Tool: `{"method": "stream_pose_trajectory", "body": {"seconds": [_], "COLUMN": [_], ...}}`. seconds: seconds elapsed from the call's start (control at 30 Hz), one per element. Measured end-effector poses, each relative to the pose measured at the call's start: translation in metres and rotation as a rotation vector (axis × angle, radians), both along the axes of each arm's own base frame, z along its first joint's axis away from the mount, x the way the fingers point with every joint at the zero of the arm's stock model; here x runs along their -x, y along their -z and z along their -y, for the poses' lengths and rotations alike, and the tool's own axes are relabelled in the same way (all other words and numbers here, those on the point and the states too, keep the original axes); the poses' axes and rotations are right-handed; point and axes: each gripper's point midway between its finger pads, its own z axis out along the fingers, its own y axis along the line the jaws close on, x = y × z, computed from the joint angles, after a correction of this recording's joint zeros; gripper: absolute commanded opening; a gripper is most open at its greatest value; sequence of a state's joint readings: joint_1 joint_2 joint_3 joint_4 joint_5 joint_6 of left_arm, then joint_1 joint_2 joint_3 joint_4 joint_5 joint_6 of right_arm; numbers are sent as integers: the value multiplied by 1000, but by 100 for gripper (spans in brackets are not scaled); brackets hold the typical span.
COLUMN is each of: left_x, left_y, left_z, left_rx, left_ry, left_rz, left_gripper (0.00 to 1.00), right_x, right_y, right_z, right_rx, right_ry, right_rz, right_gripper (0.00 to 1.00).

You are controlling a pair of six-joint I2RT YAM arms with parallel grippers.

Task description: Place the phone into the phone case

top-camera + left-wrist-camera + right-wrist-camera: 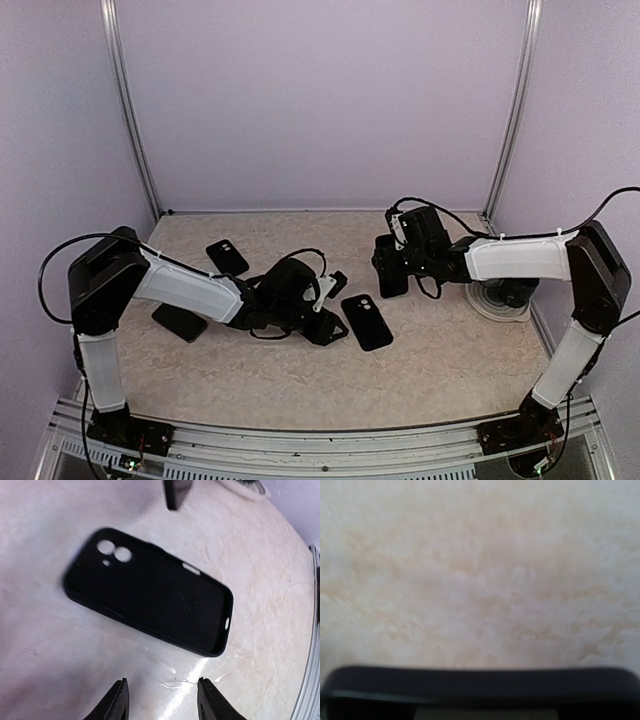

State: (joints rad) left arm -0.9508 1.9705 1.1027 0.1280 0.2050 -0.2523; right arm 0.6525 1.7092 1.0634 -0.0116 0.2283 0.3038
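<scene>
find the phone case (150,600) lying flat on the surface (450,360) near the middle, seemingly hollow side up, camera holes at its far-left end in the left wrist view. note the left hand (162,702) released and empty, fingers (119,700) spread just short of the case's near long edge, not touching it. read the right hand (397,262) as grasping the phone (391,281), held on end, apart from the case, beyond it and a little to the right; cannot tell whether its lower end touches the surface.

judged as the step in hand: steady the case to receive the phone. bring the left hand down onto one edge and pin the case without covering the hollow. turn the phone so its camera end matches the holes, seat one end inside the rim first, then press the rest flat. beware a soft case sliding or buckling under a skewed push. leave alone the dark slab (227,257) behind the left arm and the second dark slab (180,322) under it.
</scene>
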Motion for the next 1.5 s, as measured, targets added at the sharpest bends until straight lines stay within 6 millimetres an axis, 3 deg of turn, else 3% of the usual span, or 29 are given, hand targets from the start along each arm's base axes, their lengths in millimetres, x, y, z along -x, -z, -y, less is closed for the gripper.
{"method": "stream_pose_trajectory", "body": {"seconds": [0.07, 0.17, 0.3, 0.47, 0.67, 0.77, 1.07, 1.33, 1.5], "left_x": [-16, -48, -79, -93, -100, -102, -104, -109, -108], "left_y": [-20, -50, -68, -58, -34, -28, -25, -29, -29], "left_z": [-10, -26, -46, -61, -72, -75, -76, -71, -72], "left_rx": [56, 139, 182, 155, 110, 91, 81, 86, 82], "left_ry": [-60, -191, -331, -460, -536, -550, -559, -557, -557], "left_rz": [11, 41, 70, 49, 12, 8, 10, 17, 15], "left_gripper": [45, 48, 48, 49, 49, 50, 50, 50, 50], "right_x": [6, 23, 45, 51, 58, 64, 72, 79, 84], "right_y": [-18, -36, -38, -22, 31, 45, 52, 44, 54], "right_z": [-6, -31, -58, -65, -69, -68, -63, -69, -68], "right_rx": [-7, -22, -48, -62, 2, 34, 47, 78, 73], "right_ry": [-8, -57, -116, -114, -108, -100, -77, -92, -101], "right_rz": [31, 56, 36, -11, -142, -202, -257, -266, -282], "right_gripper": [22, 22, 21, 20, 19, 17, 18, 18, 18]}}
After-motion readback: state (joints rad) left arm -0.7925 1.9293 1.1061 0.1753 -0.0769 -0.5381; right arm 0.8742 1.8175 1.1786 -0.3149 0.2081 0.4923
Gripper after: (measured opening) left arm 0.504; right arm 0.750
